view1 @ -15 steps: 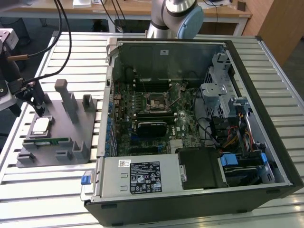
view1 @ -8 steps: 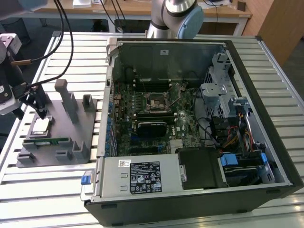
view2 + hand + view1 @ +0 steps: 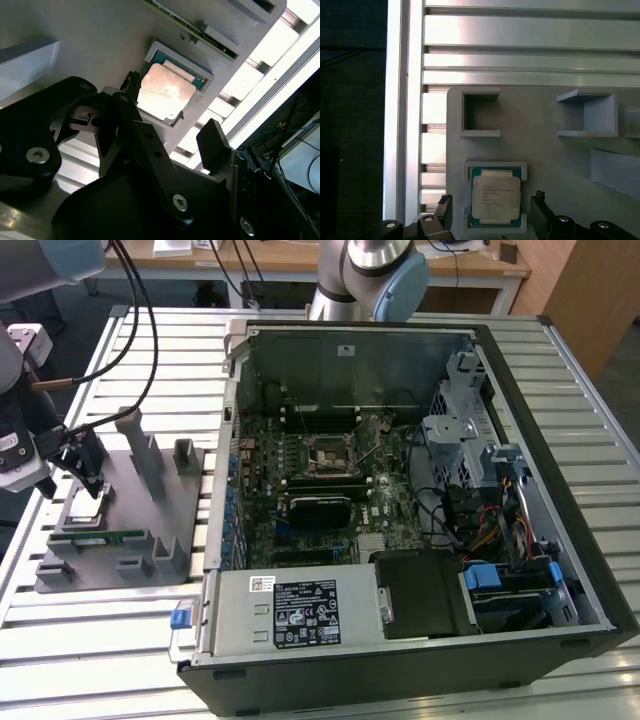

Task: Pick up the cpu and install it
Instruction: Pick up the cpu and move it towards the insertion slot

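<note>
Black fingers of the claw stand closest in the first wrist view, one on each side of the cpu. Their roots are cut off by the picture's edge. The claw is spread, with a clear gap between each finger and the chip, and it pinches nothing. Whether the fingertips touch the surface beneath cannot be told.

The cpu lies flat, metal side up, in a shallow square pocket of the grey tray. A strip of green shows around its rim. In the second wrist view the claw's dark body hides much of the tray. There the chip's top looks washed out by glare, so its surface is hard to make out. Just beside the pocket lies a thin green memory stick, seen edge-on and cut off by the frame.

In the exterior view the tray rests on the slatted metal tabletop, at the exterior view's left. The claw hangs low over it and covers part of the chip. Beside the tray, toward the exterior view's right, an open computer case lies on its side. Its circuit board faces up, and the square socket is open.
</note>
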You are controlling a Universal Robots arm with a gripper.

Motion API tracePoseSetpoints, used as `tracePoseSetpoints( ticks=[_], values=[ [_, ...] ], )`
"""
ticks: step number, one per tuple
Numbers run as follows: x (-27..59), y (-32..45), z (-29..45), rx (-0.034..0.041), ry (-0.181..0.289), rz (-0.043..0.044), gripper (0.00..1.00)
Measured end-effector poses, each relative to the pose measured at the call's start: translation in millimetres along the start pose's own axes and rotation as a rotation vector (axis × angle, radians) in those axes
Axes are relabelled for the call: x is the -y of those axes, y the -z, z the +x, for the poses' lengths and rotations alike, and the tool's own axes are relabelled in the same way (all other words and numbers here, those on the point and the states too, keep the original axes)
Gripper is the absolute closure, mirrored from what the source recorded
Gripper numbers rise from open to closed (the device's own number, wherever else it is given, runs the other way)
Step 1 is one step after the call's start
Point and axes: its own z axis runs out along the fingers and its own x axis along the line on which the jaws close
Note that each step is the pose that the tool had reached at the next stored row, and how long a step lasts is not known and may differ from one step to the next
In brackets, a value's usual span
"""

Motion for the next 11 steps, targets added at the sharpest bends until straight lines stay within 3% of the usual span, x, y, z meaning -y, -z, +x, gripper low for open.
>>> tracePoseSetpoints(
  ticks=[11],
  values=[
    [0.4,-15.2,-2.3,0.0,-0.003,0.0001,0.28]
  ],
)
